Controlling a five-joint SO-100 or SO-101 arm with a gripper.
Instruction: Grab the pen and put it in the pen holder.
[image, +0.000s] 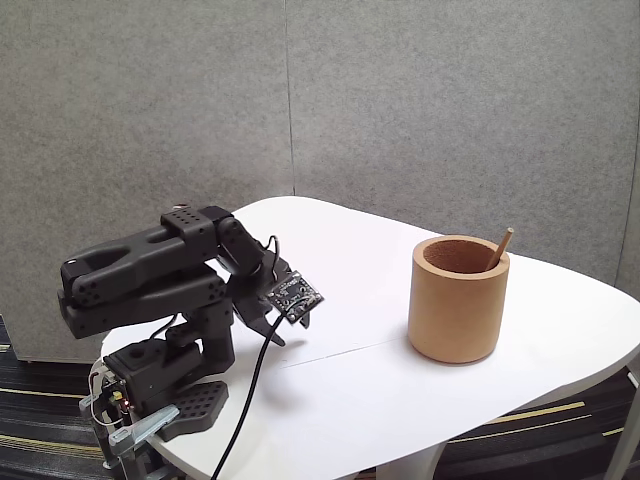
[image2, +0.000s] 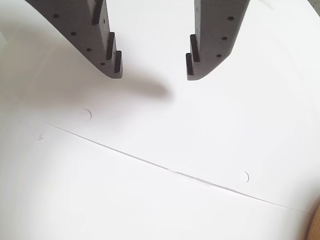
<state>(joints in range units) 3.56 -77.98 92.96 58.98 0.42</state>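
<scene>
The tan-brown pen holder (image: 459, 298) stands upright on the right part of the white table (image: 350, 380). The pen (image: 499, 249), a thin light-brown stick, leans inside it against the right rim, with its top end poking out above. The black arm is folded low at the table's left end, far from the holder. My gripper (image: 276, 332) hangs close above the table surface. In the wrist view my gripper (image2: 154, 72) is open, with bare white tabletop between its two dark fingers (image2: 106, 47).
A thin seam (image2: 170, 171) crosses the tabletop below the gripper. A black cable (image: 250, 385) runs from the wrist down past the arm's base (image: 165, 385). Grey partition walls (image: 400, 110) stand behind the table. The table's front edge curves close to the base.
</scene>
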